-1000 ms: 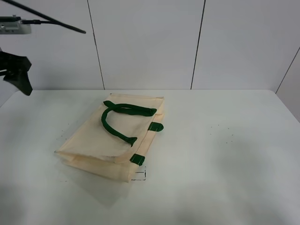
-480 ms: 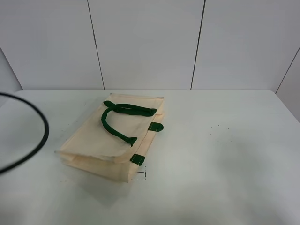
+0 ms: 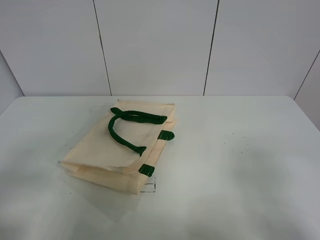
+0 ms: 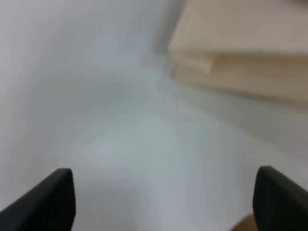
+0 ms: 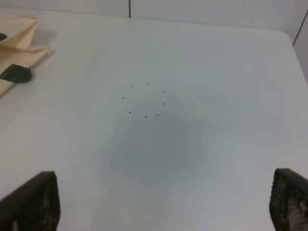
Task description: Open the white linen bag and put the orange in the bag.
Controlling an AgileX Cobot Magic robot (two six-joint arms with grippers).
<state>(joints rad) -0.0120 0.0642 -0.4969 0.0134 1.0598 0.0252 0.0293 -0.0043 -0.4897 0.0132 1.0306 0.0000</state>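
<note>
Both tools, left [image 4: 161, 202] and right [image 5: 161, 202], are spread open, empty; the bag [image 3: 122, 145], flat on the counter's left half, is best approached at its handle [image 3: 131, 125].

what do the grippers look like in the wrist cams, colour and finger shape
Only the fingertips show. The left gripper has plain black fingers with blunt, angled tips, blurred in its view. The right gripper has dark fingers too, blunt-ended, with a grainy, speckled surface. No cables, markings or arm links are visible, and neither arm appears in the high view.
</note>
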